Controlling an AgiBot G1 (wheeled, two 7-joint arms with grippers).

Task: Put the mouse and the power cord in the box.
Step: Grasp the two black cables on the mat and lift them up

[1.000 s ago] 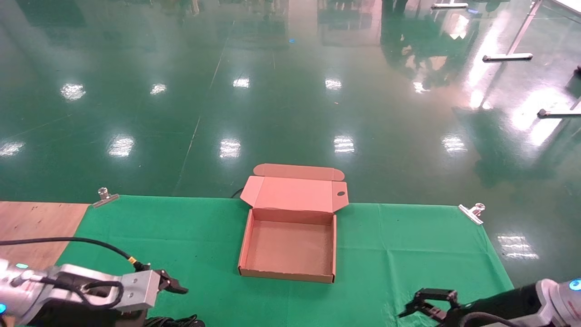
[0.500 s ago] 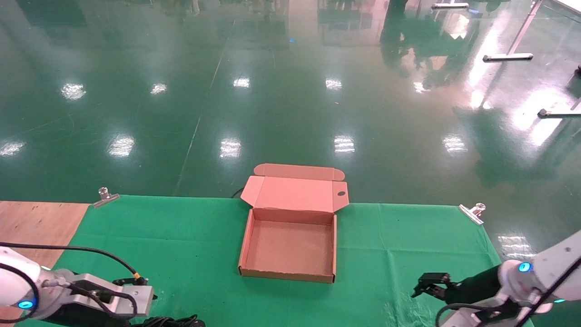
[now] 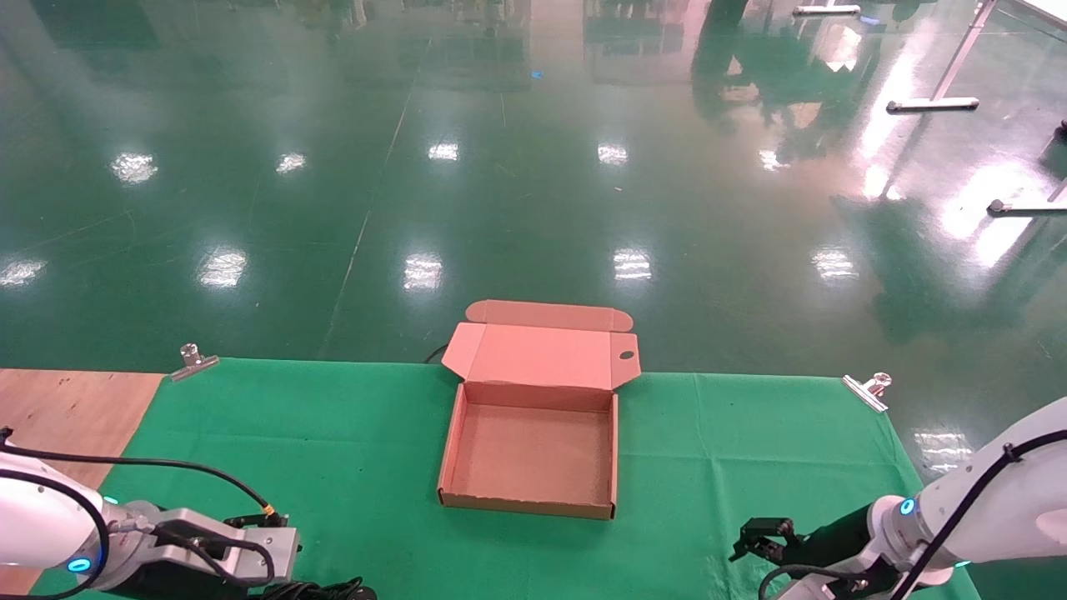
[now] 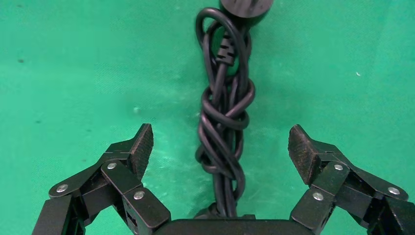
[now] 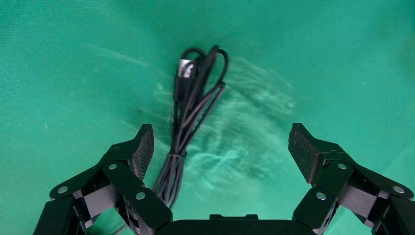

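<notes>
Lowering both arms since a second ago: our left gripper (image 4: 220, 147) jaws open astride power cord (image 4: 224, 122); right gripper (image 5: 221, 147) open over mouse cable (image 5: 188, 122); box (image 3: 533, 454) empty.

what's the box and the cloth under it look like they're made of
The box looks like matte pinkish-brown cardboard: thin folded walls, a hinged flap lid and raw cut edges. The cloth looks like green woven fabric, probably felt-like: soft creases, no shine, clipped at the corners.

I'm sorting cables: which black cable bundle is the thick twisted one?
The power cord under the open left pincer: thick, knotted. The bundle under the right pincer is thin, loosely folded.
</notes>
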